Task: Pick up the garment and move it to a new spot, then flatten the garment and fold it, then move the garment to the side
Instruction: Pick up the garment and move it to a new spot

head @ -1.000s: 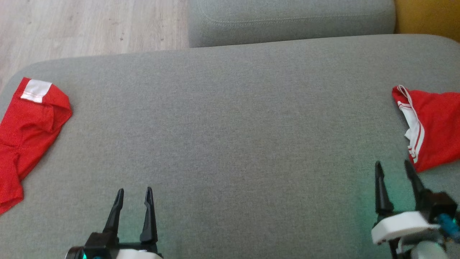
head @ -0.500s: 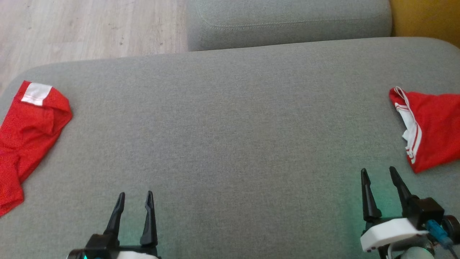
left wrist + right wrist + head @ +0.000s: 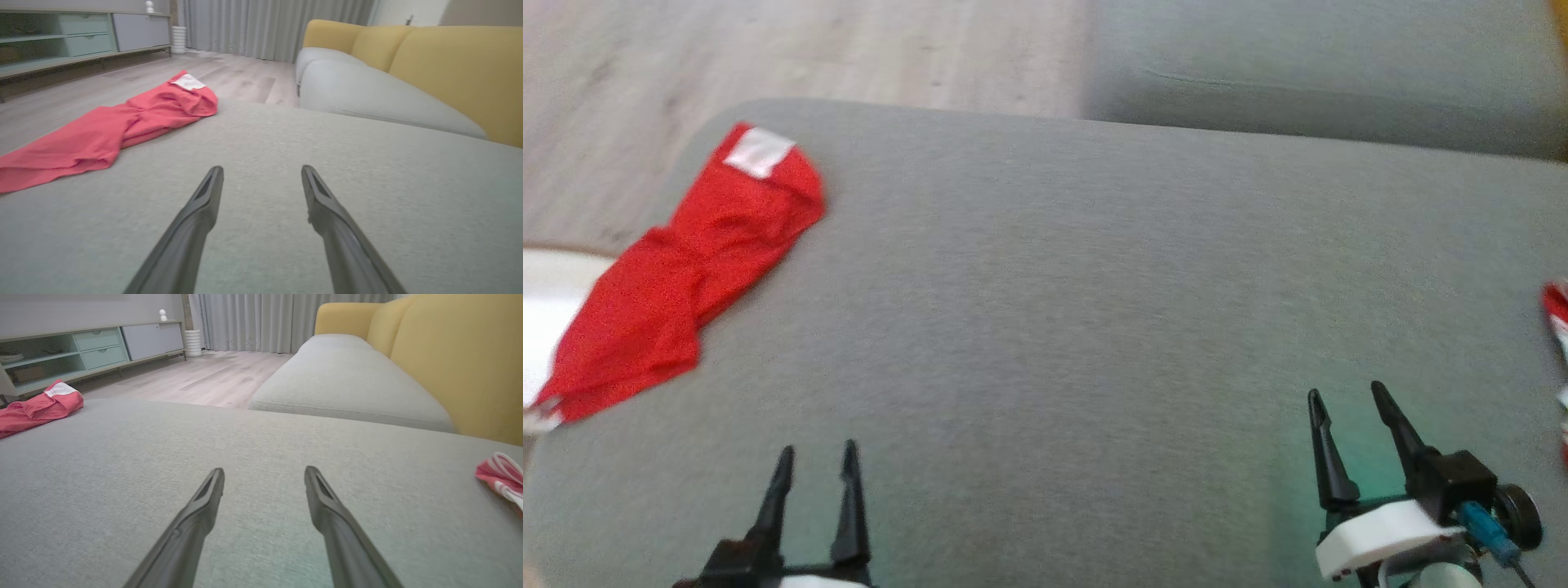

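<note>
The red garment (image 3: 686, 278) lies at the upper left of the head view, on the left end of a grey cushion (image 3: 1054, 310). Its long axis runs on a diagonal: the end with a white patch (image 3: 759, 152) points to the upper right, and the other end trails toward the lower left, reaching the cushion's rounded edge. It is rumpled, with folds along its middle. In the left wrist view the red garment (image 3: 122, 126) stretches across the left half of the frame, patch end farthest off.

The cushion is broad and bare in the middle. A second grey cushion (image 3: 1298, 82) sits at the upper right, and pale wooden floor (image 3: 809, 49) fills the upper left. The wrist views show a yellow backrest (image 3: 449, 69), grey curtains (image 3: 265, 28) and a low cabinet (image 3: 81, 347) along the far wall.

The left gripper (image 3: 817, 453) at the bottom left and the right gripper (image 3: 1346, 392) at the lower right both stand over the cushion with fingers spread wide and nothing between them — well apart from the garment.

A striped red cloth (image 3: 1558, 306) is cut off by the right edge, so its shape cannot be told. A pale form at the left edge beside the garment's lower end is too blurred to identify.
</note>
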Controlling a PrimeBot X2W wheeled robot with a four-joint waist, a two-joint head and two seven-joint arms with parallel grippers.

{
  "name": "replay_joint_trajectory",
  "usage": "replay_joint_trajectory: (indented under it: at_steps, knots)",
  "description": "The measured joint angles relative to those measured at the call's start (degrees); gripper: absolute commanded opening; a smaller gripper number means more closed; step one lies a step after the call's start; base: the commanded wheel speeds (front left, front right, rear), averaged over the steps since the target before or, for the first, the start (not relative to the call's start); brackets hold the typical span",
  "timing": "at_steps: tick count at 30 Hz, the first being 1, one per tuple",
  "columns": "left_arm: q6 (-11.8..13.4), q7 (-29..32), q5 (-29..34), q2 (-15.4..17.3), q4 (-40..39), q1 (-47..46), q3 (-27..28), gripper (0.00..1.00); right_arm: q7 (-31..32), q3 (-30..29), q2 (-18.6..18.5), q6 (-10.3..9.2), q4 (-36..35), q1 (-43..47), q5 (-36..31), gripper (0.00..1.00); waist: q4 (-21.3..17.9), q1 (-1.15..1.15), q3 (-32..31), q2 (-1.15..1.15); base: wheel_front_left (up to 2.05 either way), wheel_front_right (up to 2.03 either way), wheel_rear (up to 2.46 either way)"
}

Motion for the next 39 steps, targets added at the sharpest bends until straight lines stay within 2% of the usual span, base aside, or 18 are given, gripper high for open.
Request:
replay_joint_trajectory:
  at_steps: [2,8,15,19,25,26,27,28,32,39]
  knots:
    - [0.4,0.0,-0.3,0.1,-0.4,1.3,2.1,1.00,0.0,1.1,0.0,0.00,0.0,-0.1,-0.1,1.00,3.7,0.00,-0.3,0.00,0.00,0.00,0.00]
    - [0.4,0.0,-0.6,0.0,-1.5,3.5,5.8,1.00,0.0,2.8,0.0,0.00,0.6,-0.3,-0.2,1.00,9.4,0.00,-0.5,0.00,0.00,0.00,0.00]
    - [0.4,0.0,-1.4,-0.1,-2.8,1.9,10.2,1.00,0.0,3.4,-0.2,0.00,0.5,-0.7,-1.3,1.00,9.4,0.00,2.5,0.00,0.00,0.00,0.00]
    - [0.4,0.0,-1.2,0.1,-1.9,-4.6,14.0,1.00,0.0,2.6,-2.7,0.00,-0.7,-2.2,-2.0,1.00,8.5,0.00,6.0,0.00,0.00,0.00,0.00]
    - [1.2,0.1,-1.2,1.2,10.3,-21.1,15.9,1.00,2.3,-0.8,-10.0,0.00,-7.7,-6.3,-2.2,1.00,7.9,0.02,13.6,0.00,0.00,0.00,0.00]
    - [1.2,0.1,-1.2,1.2,10.3,-21.1,15.9,1.00,2.3,-0.8,-10.0,0.00,-7.7,-6.3,-2.2,1.00,7.9,0.02,13.6,0.00,0.00,0.00,0.00]
    - [1.4,0.8,-1.3,1.9,14.9,-26.5,16.0,1.00,3.7,-1.9,-11.7,0.00,-10.6,-6.6,-2.2,1.00,7.8,0.02,16.4,0.00,0.00,0.00,0.00]
    - [1.4,0.8,-1.3,1.9,14.9,-26.5,16.0,1.00,3.7,-1.9,-11.7,0.00,-10.6,-6.6,-2.2,1.00,7.8,0.02,16.4,0.00,0.00,0.00,0.00]
    - [1.5,2.2,-1.3,3.5,24.1,-36.2,15.9,1.00,6.5,-2.9,-14.1,0.00,-15.8,-6.5,-2.0,1.00,7.7,0.03,21.6,0.00,0.00,0.00,0.00]
    - [1.8,2.8,-1.2,6.6,36.9,-48.1,15.7,1.00,9.8,-3.2,-16.0,0.00,-23.0,-5.6,-1.0,1.00,7.1,0.02,28.2,0.00,0.00,0.00,0.00]
